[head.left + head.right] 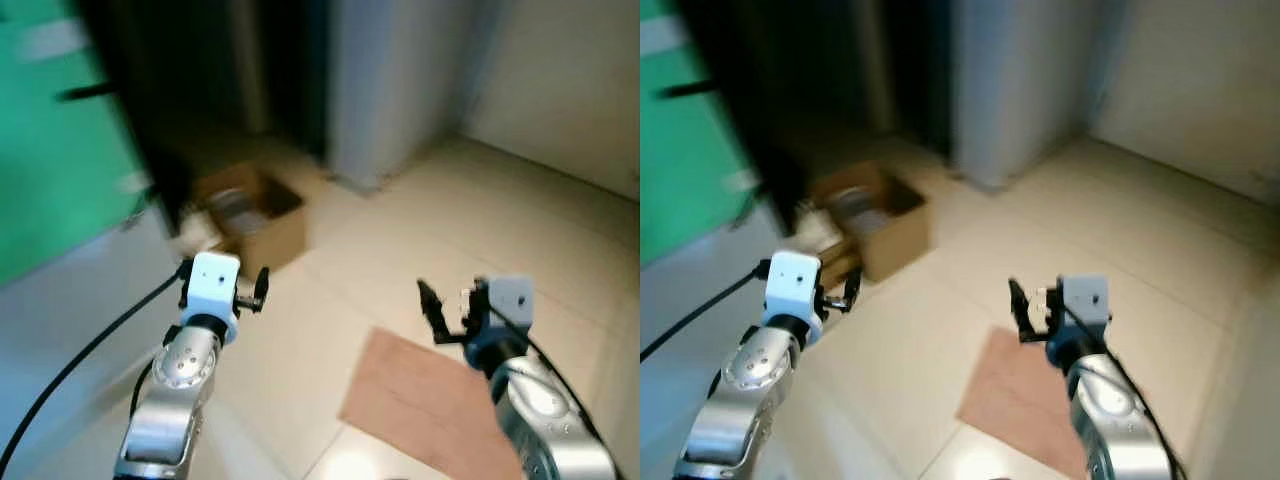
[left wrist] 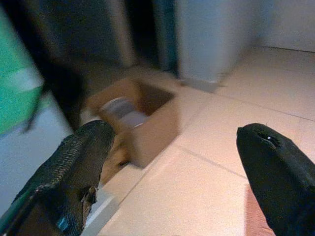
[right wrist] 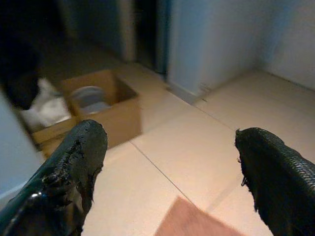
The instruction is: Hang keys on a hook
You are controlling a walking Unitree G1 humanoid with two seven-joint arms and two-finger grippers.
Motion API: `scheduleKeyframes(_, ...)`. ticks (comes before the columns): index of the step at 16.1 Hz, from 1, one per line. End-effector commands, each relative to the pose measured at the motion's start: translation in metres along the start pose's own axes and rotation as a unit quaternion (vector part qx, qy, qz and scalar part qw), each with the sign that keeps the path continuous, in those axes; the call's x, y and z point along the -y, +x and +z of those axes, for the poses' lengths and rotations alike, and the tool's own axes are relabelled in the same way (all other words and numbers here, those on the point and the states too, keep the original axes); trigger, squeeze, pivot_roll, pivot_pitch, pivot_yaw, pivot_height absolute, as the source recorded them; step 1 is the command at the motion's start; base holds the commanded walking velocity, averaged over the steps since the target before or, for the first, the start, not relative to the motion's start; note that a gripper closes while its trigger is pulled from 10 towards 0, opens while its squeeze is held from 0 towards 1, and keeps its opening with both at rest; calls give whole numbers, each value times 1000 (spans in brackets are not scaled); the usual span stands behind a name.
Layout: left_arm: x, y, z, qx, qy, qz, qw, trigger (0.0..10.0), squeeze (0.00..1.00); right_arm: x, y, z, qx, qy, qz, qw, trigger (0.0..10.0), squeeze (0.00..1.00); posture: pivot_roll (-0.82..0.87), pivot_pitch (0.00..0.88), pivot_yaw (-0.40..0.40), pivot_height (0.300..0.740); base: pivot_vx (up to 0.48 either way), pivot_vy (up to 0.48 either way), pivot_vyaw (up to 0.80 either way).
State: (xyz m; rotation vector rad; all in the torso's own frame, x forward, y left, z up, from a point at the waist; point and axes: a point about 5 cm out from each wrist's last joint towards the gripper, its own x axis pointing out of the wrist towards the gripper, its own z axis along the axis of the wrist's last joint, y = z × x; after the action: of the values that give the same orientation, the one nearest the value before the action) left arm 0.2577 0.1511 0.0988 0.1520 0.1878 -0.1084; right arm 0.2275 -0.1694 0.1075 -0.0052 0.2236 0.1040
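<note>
Keys, hook: unlocated. Left gripper (image 1: 262, 287) and right gripper (image 1: 428, 305) spread wide, empty, above floor (image 1: 400, 250). Risk: blurred walking view could hide both, or box (image 1: 255, 215) could trip the robot.

The left gripper (image 2: 177, 142) hovers above pale floor tiles (image 2: 206, 187), fingers spread wide. The right gripper (image 3: 170, 142) is likewise splayed.

Motion blur softens both head views, smearing the green panel (image 1: 50, 150) and the dark doorway (image 1: 200, 70) beside it. Contents of the box (image 1: 255, 215) read only as pale, greyish shapes, perhaps a bowl. The mat (image 1: 430, 400) runs off the lower edge. Both silver arms are cut off at the bottom.
</note>
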Motion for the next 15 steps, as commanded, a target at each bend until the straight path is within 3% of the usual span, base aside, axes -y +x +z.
scheduleKeyframes(1,5,0,9,16,-5,1,1000,10000,0,4,3,7,3,-3,-9,1000,10000,1000,-123,0,1,740,0,0,0)
scheduleKeyframes(4,11,0,6,14,0,3,1000,10000,0,9,7,9,-6,-26,-11,1000,10000,1000,-91,0,-24,740,0,0,0)
scheduleKeyframes(7,8,2,10,20,8,-2,1000,10000,0,13,12,7,0,-22,-22,1000,10000,1000,-99,0,-4,740,0,0,0)
scheduleKeyframes(8,7,4,12,22,8,-5,1000,10000,0,11,9,4,1,-2,-23,1000,10000,1000,-107,0,15,740,266,0,0)
scheduleKeyframes(11,10,8,16,26,9,-16,999,10000,0,2,5,1,1,-9,-4,1000,10000,1000,-115,0,36,740,282,0,763)
scheduleKeyframes(15,10,14,18,29,10,-23,999,10000,0,3,7,0,3,-7,-7,1000,10000,1000,-118,0,51,740,282,0,800)
